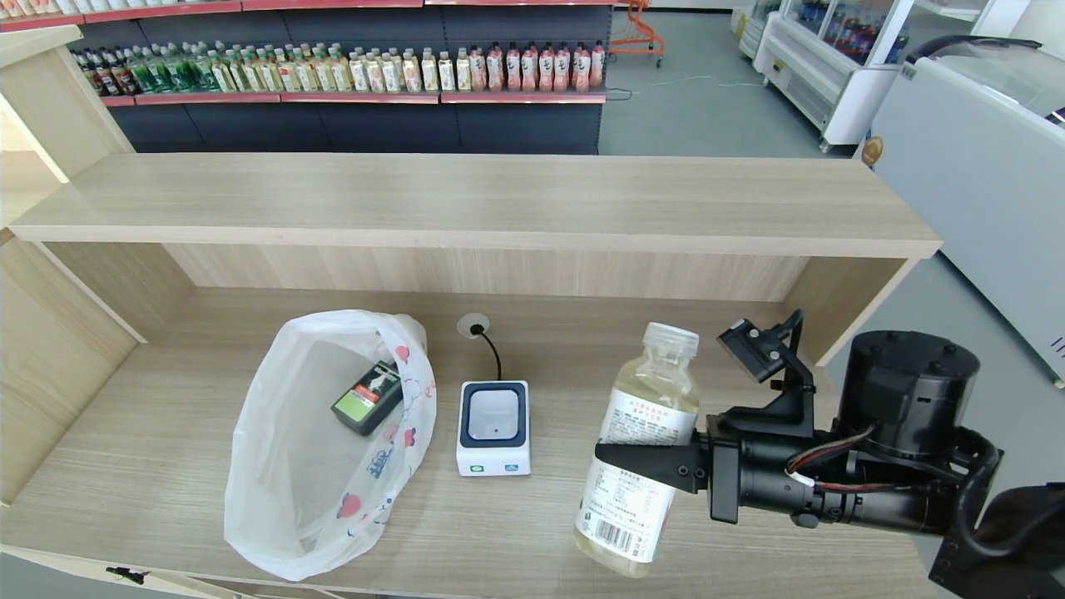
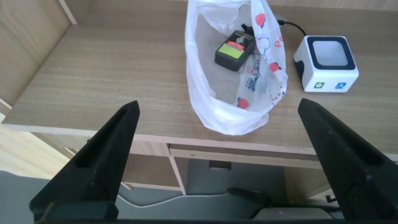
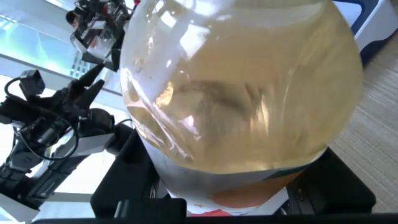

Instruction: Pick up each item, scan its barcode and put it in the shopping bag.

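My right gripper (image 1: pixel 636 462) is shut on a clear bottle (image 1: pixel 641 453) of pale yellow drink with a white label; its barcode faces the camera near the bottom. The bottle hangs above the counter, right of the white barcode scanner (image 1: pixel 493 428). Up close in the right wrist view, the bottle (image 3: pixel 242 112) shows its rounded shoulder. A white plastic shopping bag (image 1: pixel 324 441) with red prints lies open left of the scanner, with a dark green-labelled packet (image 1: pixel 367 398) inside. My left gripper (image 2: pixel 217 162) stands open off the counter's front edge, facing the bag (image 2: pixel 233 81) and scanner (image 2: pixel 326 62).
The wooden counter (image 1: pixel 150 449) has a raised back ledge (image 1: pixel 474 200) and side walls. The scanner's black cable (image 1: pixel 491 349) runs to a grommet at the back. Shelves of bottled drinks (image 1: pixel 349 71) and freezers (image 1: pixel 973 141) stand beyond.
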Robot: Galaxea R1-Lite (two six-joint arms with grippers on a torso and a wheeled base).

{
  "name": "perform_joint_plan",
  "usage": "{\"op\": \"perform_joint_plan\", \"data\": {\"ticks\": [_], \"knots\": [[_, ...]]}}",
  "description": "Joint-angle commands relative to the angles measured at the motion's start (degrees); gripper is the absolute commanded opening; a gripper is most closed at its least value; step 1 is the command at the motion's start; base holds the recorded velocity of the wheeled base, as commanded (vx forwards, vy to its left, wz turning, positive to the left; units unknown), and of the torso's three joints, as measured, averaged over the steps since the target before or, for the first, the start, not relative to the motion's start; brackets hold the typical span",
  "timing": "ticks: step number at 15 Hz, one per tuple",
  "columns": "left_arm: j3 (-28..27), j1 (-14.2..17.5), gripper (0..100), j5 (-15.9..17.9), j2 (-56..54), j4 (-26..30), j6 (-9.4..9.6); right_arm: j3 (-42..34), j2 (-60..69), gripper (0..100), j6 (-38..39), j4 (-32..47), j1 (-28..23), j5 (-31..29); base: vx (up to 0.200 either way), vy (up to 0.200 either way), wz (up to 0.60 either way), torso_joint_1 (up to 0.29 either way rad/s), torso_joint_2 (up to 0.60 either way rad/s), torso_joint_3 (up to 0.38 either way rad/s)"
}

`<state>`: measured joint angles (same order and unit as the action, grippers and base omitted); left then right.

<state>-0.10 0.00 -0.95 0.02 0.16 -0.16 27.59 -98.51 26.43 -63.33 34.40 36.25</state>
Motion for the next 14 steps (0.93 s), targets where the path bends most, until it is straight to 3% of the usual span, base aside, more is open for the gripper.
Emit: {"op": "perform_joint_plan", "data": {"ticks": [1,14], "knots": [[0.0,0.0,100,0.0,0.0,0.0,-0.02,0.3,0.6,0,1.1,0.0,0.1,0.3,0.0,0.0,0.0,0.0,0.0,0.0],[0.0,0.0,100,0.0,0.0,0.0,-0.02,0.4,1.7,0,4.2,2.3,1.3,0.4,0.0,0.0,0.0,0.0,0.0,0.0]]}}
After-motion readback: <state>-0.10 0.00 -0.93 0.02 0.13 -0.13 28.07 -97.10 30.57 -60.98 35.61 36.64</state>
